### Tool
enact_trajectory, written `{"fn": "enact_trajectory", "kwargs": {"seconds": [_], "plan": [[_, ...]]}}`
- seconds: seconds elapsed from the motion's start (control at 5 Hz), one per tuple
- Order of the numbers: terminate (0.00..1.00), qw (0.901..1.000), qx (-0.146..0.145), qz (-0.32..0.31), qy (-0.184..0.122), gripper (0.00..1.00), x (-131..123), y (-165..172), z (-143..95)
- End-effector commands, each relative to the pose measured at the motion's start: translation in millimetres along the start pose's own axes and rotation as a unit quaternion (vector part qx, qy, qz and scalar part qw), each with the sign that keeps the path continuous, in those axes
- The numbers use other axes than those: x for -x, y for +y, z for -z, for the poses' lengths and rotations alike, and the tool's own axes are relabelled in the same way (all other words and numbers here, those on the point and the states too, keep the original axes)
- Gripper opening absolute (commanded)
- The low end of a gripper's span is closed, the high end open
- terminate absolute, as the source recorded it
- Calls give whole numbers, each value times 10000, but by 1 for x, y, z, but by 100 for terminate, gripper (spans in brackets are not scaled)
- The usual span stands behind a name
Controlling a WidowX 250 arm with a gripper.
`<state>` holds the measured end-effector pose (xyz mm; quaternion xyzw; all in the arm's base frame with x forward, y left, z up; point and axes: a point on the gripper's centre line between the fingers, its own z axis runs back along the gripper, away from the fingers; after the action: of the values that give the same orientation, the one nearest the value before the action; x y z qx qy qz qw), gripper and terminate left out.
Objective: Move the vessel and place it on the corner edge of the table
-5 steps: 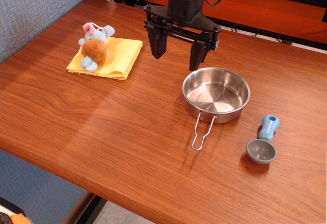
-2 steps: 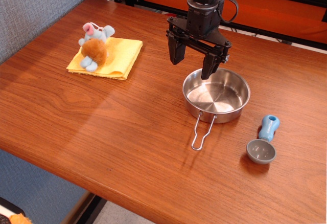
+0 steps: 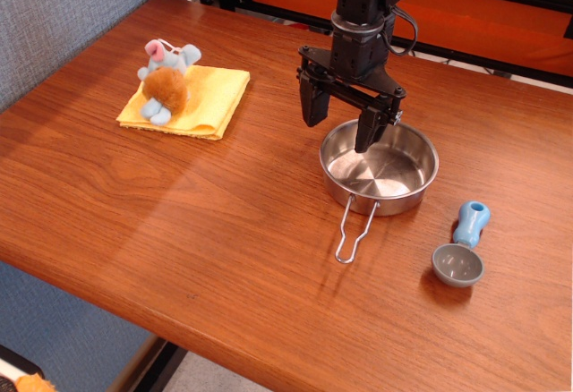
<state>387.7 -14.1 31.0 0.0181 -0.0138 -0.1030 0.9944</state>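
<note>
The vessel sits right of centre in the frame, flat on the bench, its shiny bowl facing up and its wire-loop handle stretched out toward the lower edge of the picture, above the wood. Above its upper-left rim hangs the pincer, black, pointing down, its two fingers spread wide apart and holding nothing. One finger stands outside the pan to the left of the rim; the other finger hangs over the inside of the bowl near the rim, so the rim lies between them. Whether either finger touches the metal cannot be told from this view. Down at the lower right, a small grey scoop with a blue handle lies near the vessel but apart from it. Over in the upper left, a yellow cloth lies on the wood with a little plush toy resting on it, well apart from the pan. The bench's front edge runs diagonally across the bottom of the frame.
</note>
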Motion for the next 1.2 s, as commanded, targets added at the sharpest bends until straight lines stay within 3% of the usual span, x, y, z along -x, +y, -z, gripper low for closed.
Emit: {"fn": "enact_trajectory", "kwargs": {"seconds": [0.0,0.2,0.6,1.0], "plan": [[0,9996,242,-36,-138,100,-10,0,-2],[0,9998,147,-85,-42,0,-10,-1,0],[0,9998,179,19,-44,0,-10,-5,4],[0,9996,120,-119,-224,0,2,-2,-23]]}}
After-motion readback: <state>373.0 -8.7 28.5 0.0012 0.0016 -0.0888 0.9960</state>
